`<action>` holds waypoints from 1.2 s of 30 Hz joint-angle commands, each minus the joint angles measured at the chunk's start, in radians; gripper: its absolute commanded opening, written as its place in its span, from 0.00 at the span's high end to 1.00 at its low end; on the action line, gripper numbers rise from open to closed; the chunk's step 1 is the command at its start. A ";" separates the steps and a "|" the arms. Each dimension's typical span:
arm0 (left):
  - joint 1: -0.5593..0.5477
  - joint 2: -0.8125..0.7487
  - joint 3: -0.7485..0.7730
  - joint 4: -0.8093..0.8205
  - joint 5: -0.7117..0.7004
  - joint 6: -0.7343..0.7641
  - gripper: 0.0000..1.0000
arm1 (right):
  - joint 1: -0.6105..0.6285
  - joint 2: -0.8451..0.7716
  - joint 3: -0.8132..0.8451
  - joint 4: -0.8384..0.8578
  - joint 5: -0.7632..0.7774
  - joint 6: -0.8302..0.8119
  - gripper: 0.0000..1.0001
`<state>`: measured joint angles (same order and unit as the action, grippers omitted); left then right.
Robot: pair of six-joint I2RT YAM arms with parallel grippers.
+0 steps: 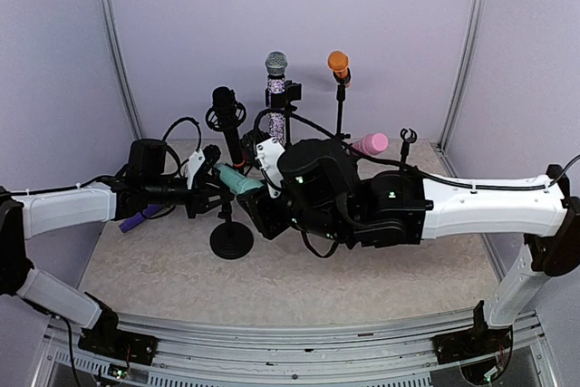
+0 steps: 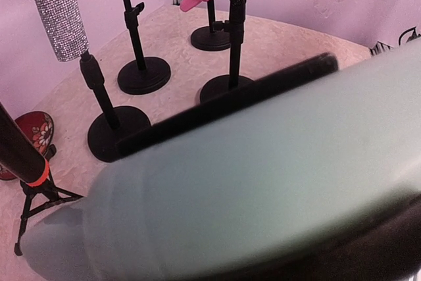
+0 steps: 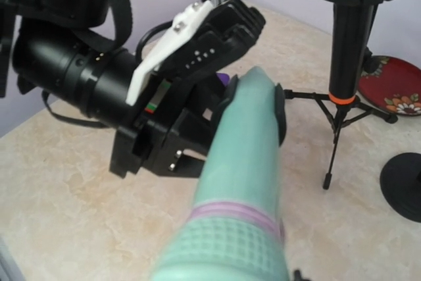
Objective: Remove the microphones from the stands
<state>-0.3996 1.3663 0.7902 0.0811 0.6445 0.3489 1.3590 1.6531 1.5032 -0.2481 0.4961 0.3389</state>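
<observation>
1. Location of the mic. The teal mic [image 3: 243, 162] lies tilted above its stand [image 1: 231, 242], near the middle of the table [image 1: 163, 278], between the 2 arms. We cannot tell whether it is seated in the clip, because the clip is hidden under the arms.

2. Left hand [image 1: 210, 189]. In the right wrist view, its 2 fingers [image 3: 279, 110] are clamped on the tail end of the mic handle. In the left wrist view the teal body fills the frame. We judge that this grip sits on the handle so that the mic can be drawn out along its own axis.

3. Right hand [image 1: 261, 197]. It sits at the head end of the mic, and its camera looks down the grille. Its fingers do not show, so we cannot tell whether they are apart or together. It may be placed there to hold the mic.

4. Hazards. 4 other mics stand just behind: black [image 1: 224, 101], glitter [image 1: 276, 65], orange [image 1: 338, 62] and pink [image 1: 370, 143]. Any pull should therefore run toward the near edge.
</observation>
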 commanded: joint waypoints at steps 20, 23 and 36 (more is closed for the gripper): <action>0.173 -0.139 0.166 -0.527 -0.064 0.206 0.01 | 0.035 -0.146 0.067 -0.175 -0.166 0.058 1.00; 0.263 -0.211 0.231 -0.718 -0.004 0.360 0.01 | -0.010 -0.114 0.088 -0.185 -0.277 0.065 1.00; 0.170 -0.379 0.257 -1.134 0.072 0.672 0.04 | -0.138 0.239 0.372 -0.106 -0.739 0.024 1.00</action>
<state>-0.1886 0.9836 1.0554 -0.9565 0.6857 0.9745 1.2255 1.7889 1.7443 -0.3927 -0.0803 0.3859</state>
